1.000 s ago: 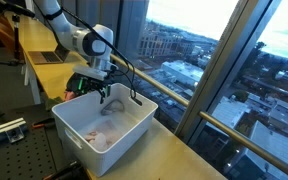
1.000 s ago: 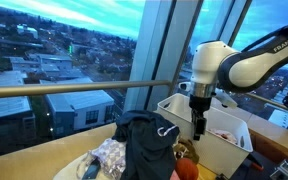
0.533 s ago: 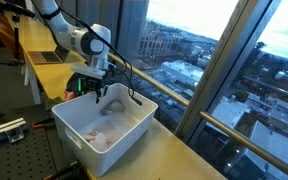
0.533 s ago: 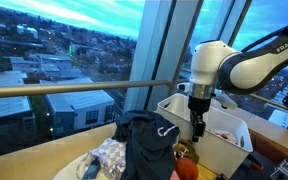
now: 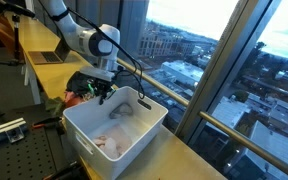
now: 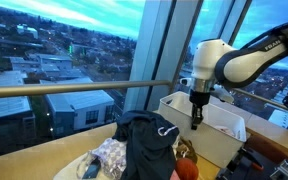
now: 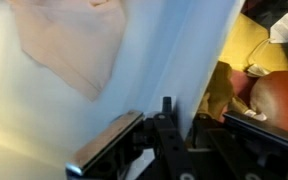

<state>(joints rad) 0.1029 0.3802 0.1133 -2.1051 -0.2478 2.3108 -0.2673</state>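
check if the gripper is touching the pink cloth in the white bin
Apart. The wrist view shows bare bin floor between the pink cloth and the gripper, which is over at the white bin wall.

Arm (image 5: 76, 36) in a high arch, wrist (image 5: 106, 70) vertical, pincer (image 5: 104, 94) downward, jaws close together.

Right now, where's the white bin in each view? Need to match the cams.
In an exterior view: white bin lower centre, beside the window.
In an exterior view: white bin at right, just right of the dark clothes.
Wrist view: its wall fills left and centre, pale cloth inside.
Shared landmark: the gripper at the bin's rim.
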